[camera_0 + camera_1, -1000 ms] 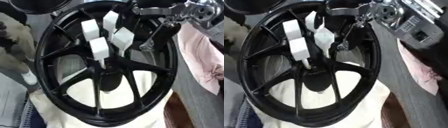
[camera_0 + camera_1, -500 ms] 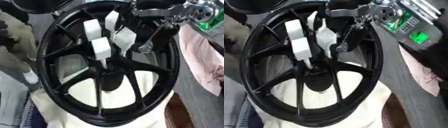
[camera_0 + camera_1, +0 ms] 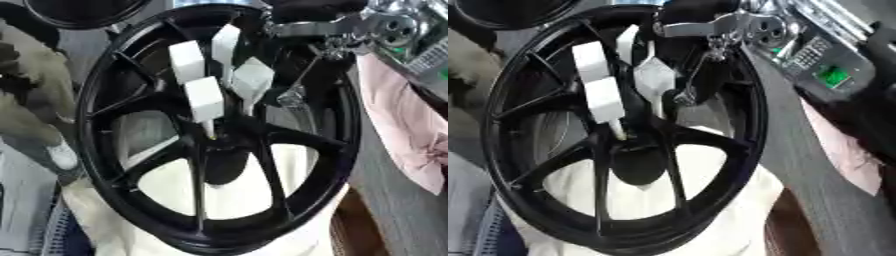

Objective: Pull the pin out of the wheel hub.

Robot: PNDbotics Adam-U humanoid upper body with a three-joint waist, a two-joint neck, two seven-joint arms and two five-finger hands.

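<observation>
The wheel (image 3: 96,125) is standing tilted on a cream cloth (image 3: 219,200), and its hub (image 3: 219,150) is sitting where the black spokes are meeting. The right hand (image 3: 315,25) is coming in from above and to the right of the hub, its silver parts crossing the rim. Four white blocks (image 3: 205,99) are clustering just above the hub. The lowest one is carrying a thin pale stalk, most likely the pin (image 3: 208,131), which is pointing down and appears to be entering the hub's upper edge. The blocks seem to be standing on stalks in the hub, but black is blending into black here, so I cannot tell whether the fingers are closing on anything. The left hand is not showing.

Judging from this, the pull is not yet finished, since the pin is still looking seated. The risks are lying in direction: pulling off the pin's own line could be jamming or bending it in its hole. A sideways tug could also be rocking the wheel on the soft cloth, letting it slide or tip. If the hold is only on the block's edge, it may be slipping off before the pin is coming free
</observation>
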